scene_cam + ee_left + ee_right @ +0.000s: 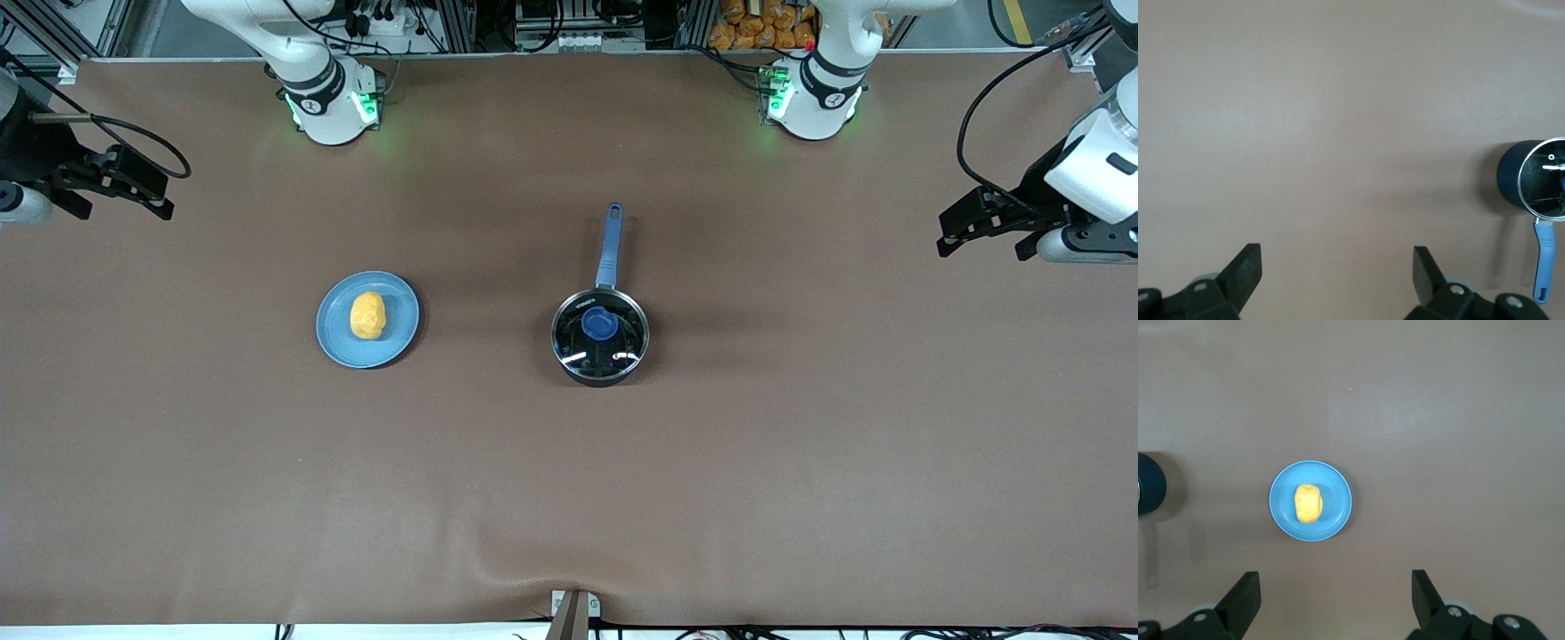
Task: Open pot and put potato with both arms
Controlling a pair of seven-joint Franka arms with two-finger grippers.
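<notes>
The black pot (pixel 600 338) stands mid-table with its glass lid and blue knob (pixel 600 324) on; its blue handle (pixel 610 244) points toward the robots' bases. It also shows in the left wrist view (pixel 1531 179). The yellow potato (pixel 367 316) lies on a blue plate (pixel 400 333) toward the right arm's end, and shows in the right wrist view (pixel 1308 503). My left gripper (pixel 982 240) is open and empty, high over the left arm's end of the table, and shows in its wrist view (pixel 1337 267). My right gripper (pixel 124 200) is open and empty over the right arm's end, and shows in its wrist view (pixel 1335 590).
The brown table cover (pixel 569 489) has a small wrinkle at the edge nearest the front camera. A metal bracket (pixel 573 613) sits at that edge. Both arm bases (pixel 333 98) stand along the edge farthest from the front camera.
</notes>
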